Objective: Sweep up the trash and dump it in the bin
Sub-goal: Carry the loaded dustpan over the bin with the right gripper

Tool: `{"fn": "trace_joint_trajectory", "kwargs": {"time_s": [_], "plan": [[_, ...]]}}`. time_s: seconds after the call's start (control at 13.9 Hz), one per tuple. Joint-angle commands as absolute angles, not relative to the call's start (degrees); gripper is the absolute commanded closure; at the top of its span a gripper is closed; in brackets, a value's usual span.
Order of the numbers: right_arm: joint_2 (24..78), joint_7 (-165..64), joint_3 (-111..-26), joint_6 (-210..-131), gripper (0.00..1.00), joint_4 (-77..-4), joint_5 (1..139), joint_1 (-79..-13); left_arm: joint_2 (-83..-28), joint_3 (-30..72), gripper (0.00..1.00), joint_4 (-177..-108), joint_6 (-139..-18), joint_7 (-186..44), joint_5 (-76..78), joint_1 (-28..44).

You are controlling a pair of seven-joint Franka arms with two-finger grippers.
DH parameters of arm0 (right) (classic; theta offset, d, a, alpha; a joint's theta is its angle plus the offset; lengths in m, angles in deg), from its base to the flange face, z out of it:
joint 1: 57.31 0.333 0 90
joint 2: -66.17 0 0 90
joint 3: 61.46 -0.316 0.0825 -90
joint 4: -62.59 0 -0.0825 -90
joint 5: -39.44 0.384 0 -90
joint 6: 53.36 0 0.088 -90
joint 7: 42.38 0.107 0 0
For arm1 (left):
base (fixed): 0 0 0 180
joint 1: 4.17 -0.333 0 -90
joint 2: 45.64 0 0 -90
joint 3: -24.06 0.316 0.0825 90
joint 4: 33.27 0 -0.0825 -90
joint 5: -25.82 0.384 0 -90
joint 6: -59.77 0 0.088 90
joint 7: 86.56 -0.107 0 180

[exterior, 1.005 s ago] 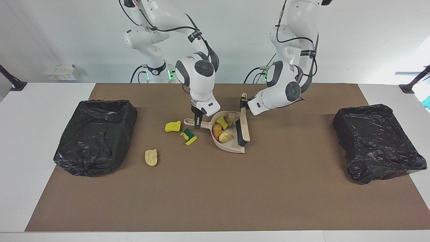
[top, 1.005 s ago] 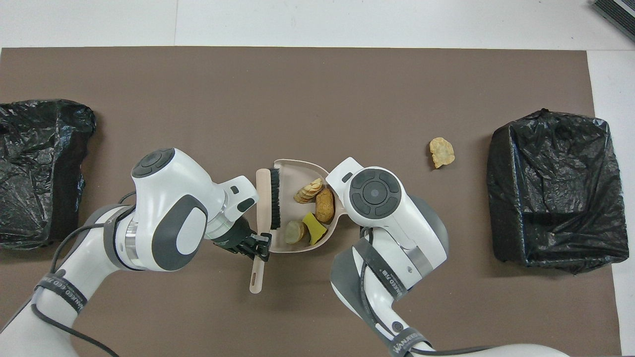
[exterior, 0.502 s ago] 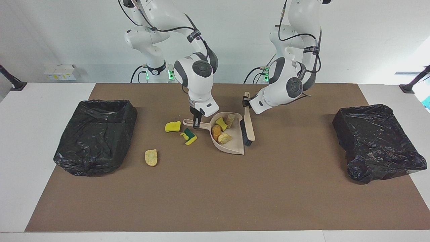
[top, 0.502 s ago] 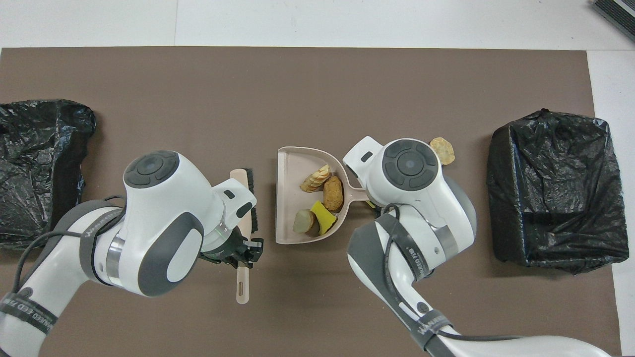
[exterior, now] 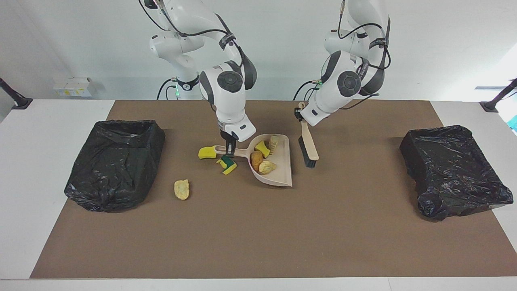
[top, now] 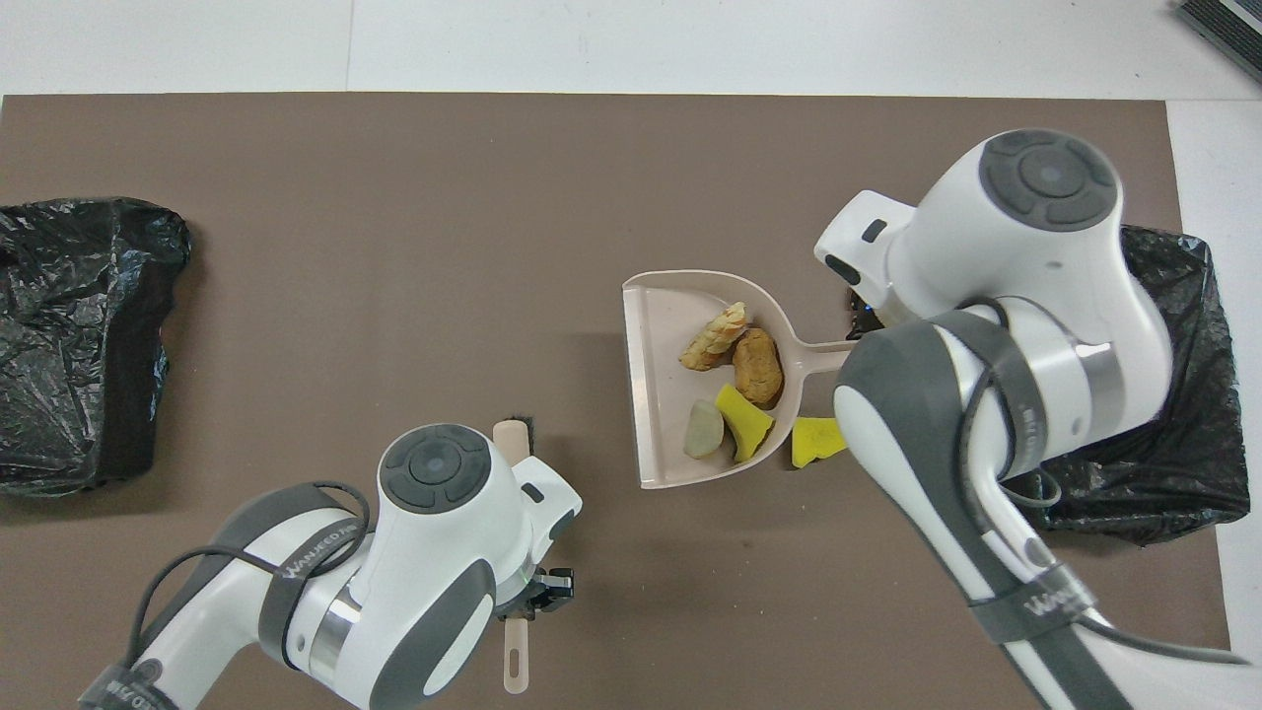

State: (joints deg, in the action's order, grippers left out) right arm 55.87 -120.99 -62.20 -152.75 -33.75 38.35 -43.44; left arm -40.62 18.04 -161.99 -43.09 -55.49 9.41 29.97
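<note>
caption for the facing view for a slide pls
Right gripper holds the dustpan with four scraps; left gripper holds the brush raised beside it.

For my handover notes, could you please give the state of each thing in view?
Beige plastic dustpan: lifted by its handle, four scraps inside.
Beige brush with black bristles: held up, apart from the dustpan.
Right gripper: shut on the dustpan's handle.
Left gripper: shut on the brush's handle.
Three scraps: loose on the mat.

Robotics lab — bare white wall (exterior: 444, 40); brown mat (exterior: 258, 226), two bench-mounted arms
</note>
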Motion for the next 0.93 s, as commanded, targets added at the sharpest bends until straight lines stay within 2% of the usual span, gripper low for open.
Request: {"fn": "trace_joint_trajectory", "kwargs": {"time_s": [0.0, 0.14, 0.43, 0.57, 0.86], "plan": [[57.3, -128.8, -62.7, -148.6, 1.0, -31.1, 39.6, -49.6, -38.3, 18.7, 1.0, -166.2, -45.0, -49.1, 10.7, 34.8], [59.0, -132.0, -62.6, -146.9, 1.0, -31.1, 39.1, -54.3, -37.4, 18.7, 1.0, -169.0, -46.5, -46.6, 10.6, 37.9], [61.2, -139.4, -60.8, -144.2, 1.0, -31.1, 38.1, -61.1, -36.6, 18.7, 1.0, -170.5, -46.8, -46.2, 10.4, 37.8], [61.6, -146.1, -59.9, -144.9, 1.0, -31.2, 34.7, -65.4, -35.5, 18.7, 1.0, -173.2, -47.6, -47.3, 10.1, 37.7], [61.6, -154.1, -59.8, -149.1, 1.0, -31.4, 24.6, -70.7, -36.1, 18.7, 1.0, -173.5, -49.9, -51.7, 5.2, 37.2]]}}
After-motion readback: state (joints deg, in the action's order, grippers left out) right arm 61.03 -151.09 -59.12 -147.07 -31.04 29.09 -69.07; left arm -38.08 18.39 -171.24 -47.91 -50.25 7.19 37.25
